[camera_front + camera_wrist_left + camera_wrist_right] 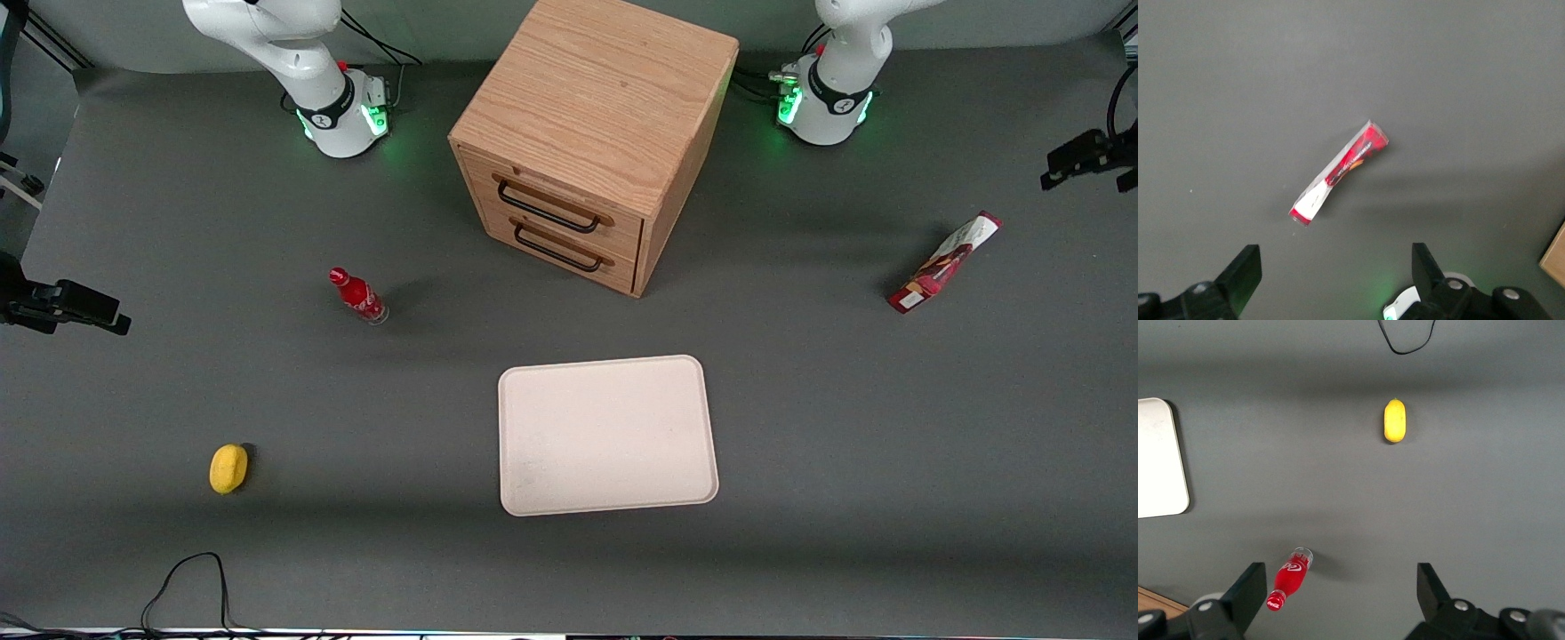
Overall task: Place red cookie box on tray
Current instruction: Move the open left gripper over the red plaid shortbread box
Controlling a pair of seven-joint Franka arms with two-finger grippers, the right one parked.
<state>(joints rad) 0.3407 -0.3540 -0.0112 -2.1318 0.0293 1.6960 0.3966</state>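
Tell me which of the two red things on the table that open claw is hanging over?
The red cookie box, long and slim with a white end, lies under the open tool toward the working arm's end of the table. The small red bottle stands toward the parked arm's end.

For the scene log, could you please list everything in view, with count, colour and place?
red cookie box: one, red with a white end, on the table toward the working arm's end, apart from the tray
tray: one, cream-white, nearer the front camera than the cabinet
cabinet: one, light wood, two drawers
bottle: one, red, toward the parked arm's end
lemon: one, yellow, nearer the camera than the bottle
gripper: one, black, open, high above the box
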